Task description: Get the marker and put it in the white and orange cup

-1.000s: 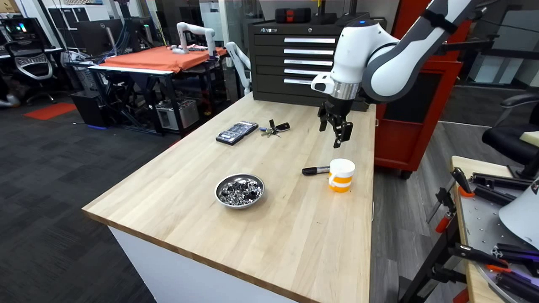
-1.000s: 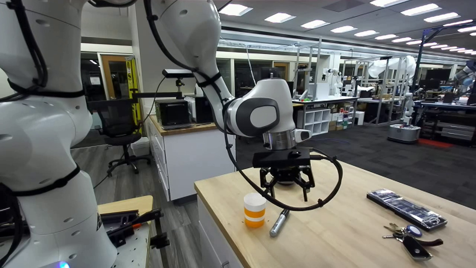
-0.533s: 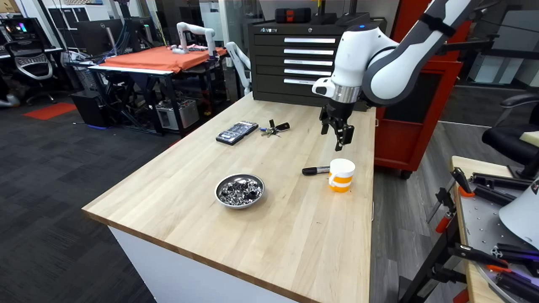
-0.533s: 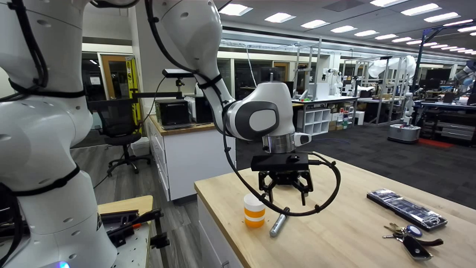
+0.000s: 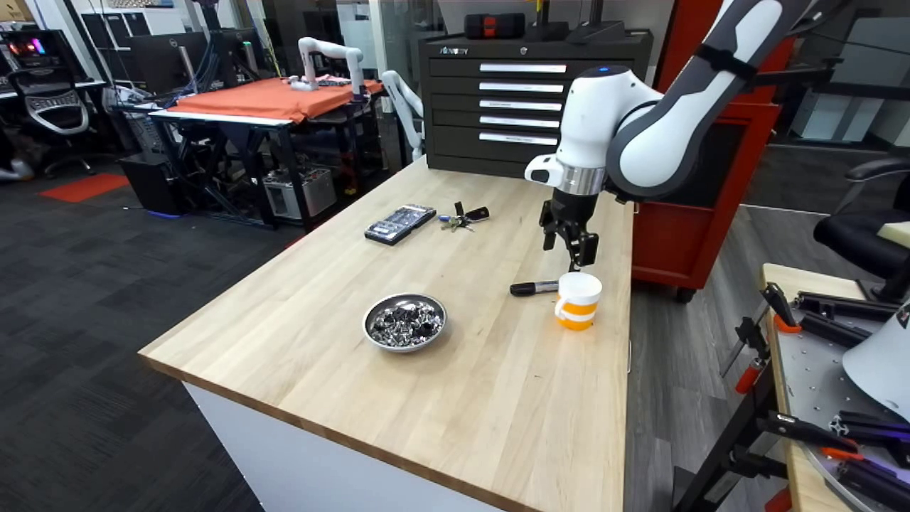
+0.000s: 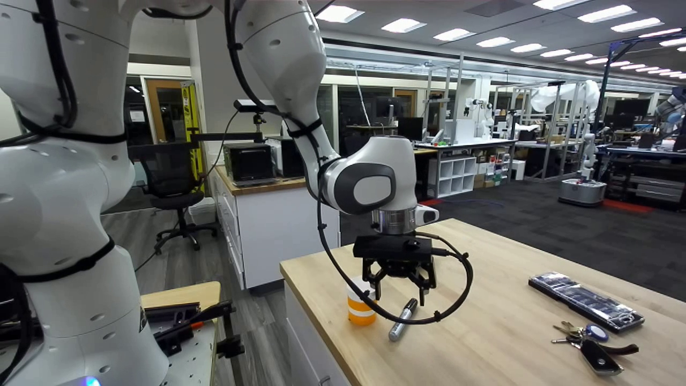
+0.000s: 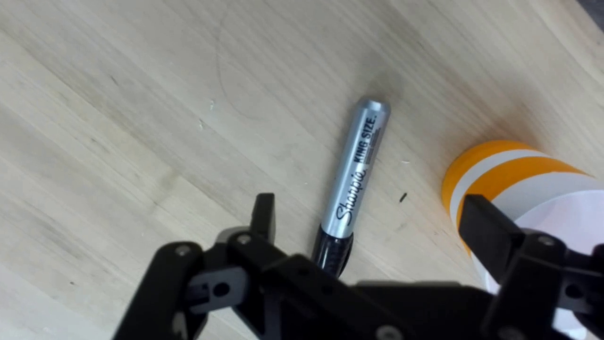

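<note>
The marker [image 7: 355,179] has a silver-grey body and a black cap and lies flat on the table; it also shows in both exterior views [image 5: 534,288] [image 6: 402,323]. The white and orange cup [image 5: 578,304] stands upright beside it, white with orange bands and a handle [image 6: 362,312]. My gripper [image 7: 371,203] is open and empty, pointing down low above the marker, as both exterior views show [image 5: 561,251] [image 6: 400,300]. The marker lies between the fingers in the wrist view. One finger [image 7: 488,231] overlaps the cup [image 7: 495,177]; I cannot tell if it touches.
A metal bowl [image 5: 369,325] with shiny bits stands on the table [image 5: 455,398]. A flat dark case [image 5: 399,224] and keys [image 5: 462,218] lie farther back. A black drawer chest [image 5: 490,153] stands at the far end. The cup is near the table's side edge.
My gripper has come down and shifted toward the marker and cup, staying open. The cup has slid slightly away from the gripper toward the table's edge. The marker has not visibly moved.
</note>
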### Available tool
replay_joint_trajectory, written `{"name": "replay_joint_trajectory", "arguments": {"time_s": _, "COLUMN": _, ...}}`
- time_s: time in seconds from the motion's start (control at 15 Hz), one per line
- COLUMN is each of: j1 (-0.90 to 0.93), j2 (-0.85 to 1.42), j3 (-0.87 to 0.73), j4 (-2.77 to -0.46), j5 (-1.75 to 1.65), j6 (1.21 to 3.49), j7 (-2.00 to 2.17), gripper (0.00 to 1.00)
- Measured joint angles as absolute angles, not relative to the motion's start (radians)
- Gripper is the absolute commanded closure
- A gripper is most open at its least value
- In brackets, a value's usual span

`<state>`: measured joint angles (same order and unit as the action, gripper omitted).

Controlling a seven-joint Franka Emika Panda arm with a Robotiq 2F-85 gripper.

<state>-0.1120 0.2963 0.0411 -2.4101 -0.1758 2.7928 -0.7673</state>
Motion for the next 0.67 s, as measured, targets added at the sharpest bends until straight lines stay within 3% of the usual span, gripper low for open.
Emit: {"name": "replay_joint_trajectory", "arguments": {"time_s": 0.67, "j1": -0.123, "j2": 0.302, "j3": 0.045, "j4": -2.410, "j5": -0.133, "j6": 2.793, "j7": -0.774, "gripper": 0.00}}
